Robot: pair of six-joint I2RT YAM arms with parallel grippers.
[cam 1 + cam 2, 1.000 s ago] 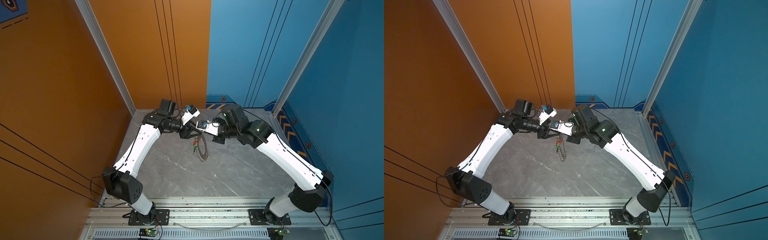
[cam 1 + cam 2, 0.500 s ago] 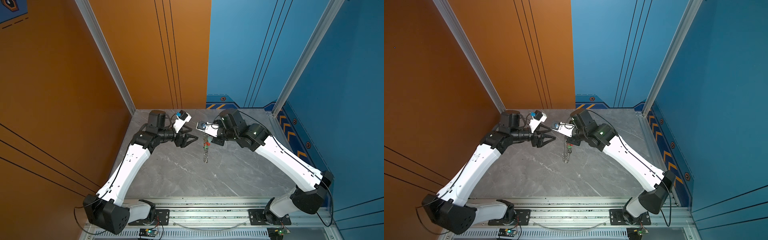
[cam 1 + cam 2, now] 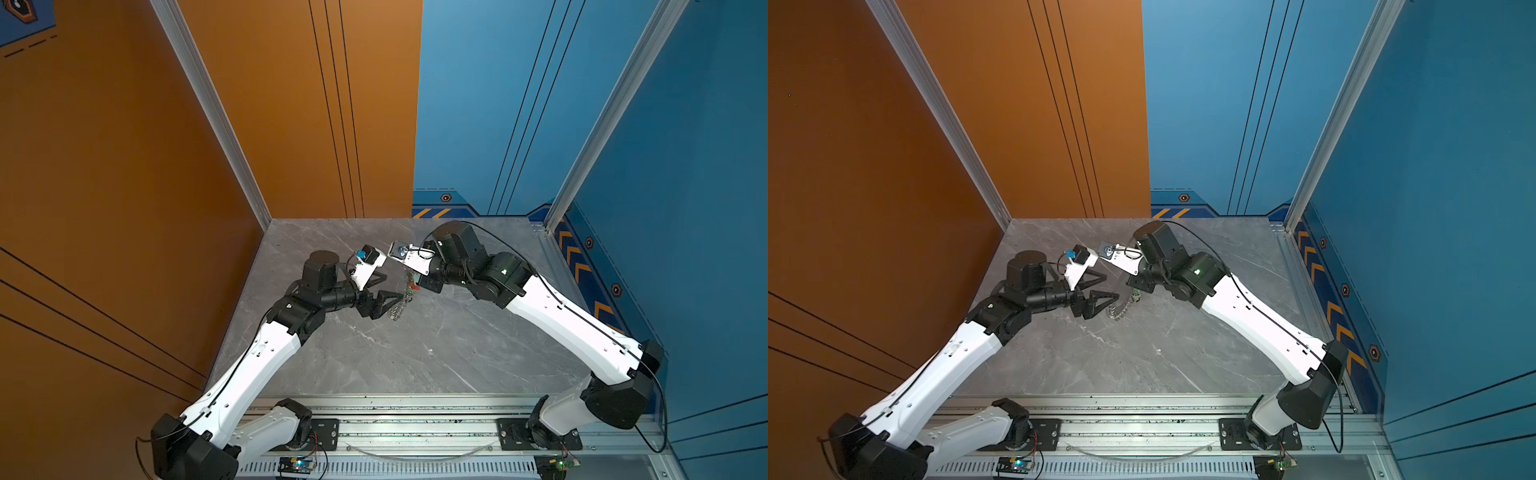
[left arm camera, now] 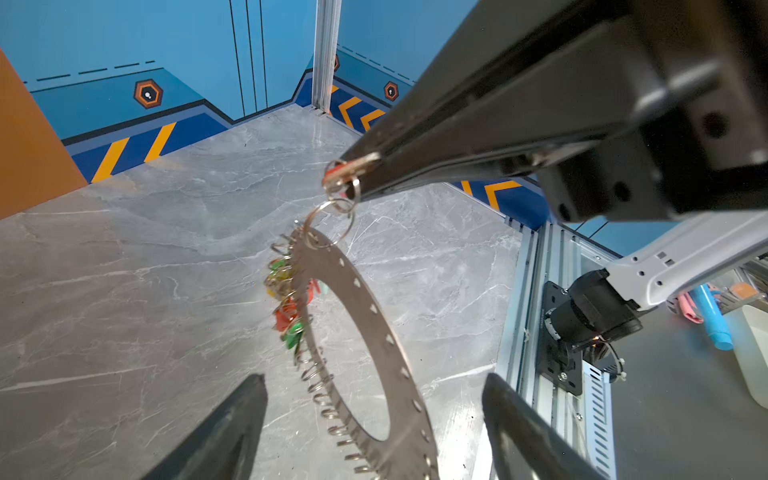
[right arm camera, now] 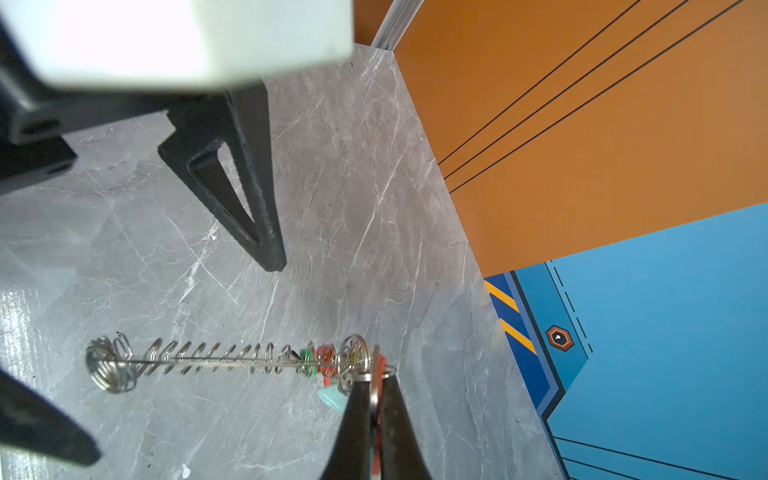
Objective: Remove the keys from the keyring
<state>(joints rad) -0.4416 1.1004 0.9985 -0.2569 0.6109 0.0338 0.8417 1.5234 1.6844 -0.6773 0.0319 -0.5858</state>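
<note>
Here the right gripper (image 4: pixel 353 168) pinches a red-tagged key (image 4: pixel 334 174), and from it the keyring (image 4: pixel 328 266) hangs over the far middle of the table (image 4: pixel 124 249). The left gripper (image 4: pixel 374 380), spread wide, flanks the lower rim, seemingly not touching.

Shiny bare-metal keyring (image 4: pixel 324 262), wire split rings (image 4: pixel 328 403), glossy plastic-tagged keys (image 4: pixel 286 318), smooth veined grey stone-look table (image 4: pixel 124 249).

The keyring (image 4: pixel 322 264) hangs above the table (image 4: pixel 124 270) from the right gripper (image 4: pixel 353 166), keys (image 4: pixel 286 307) bunched near its top. Its lower end lies between the left gripper (image 4: pixel 374 378)'s fingers.
</note>
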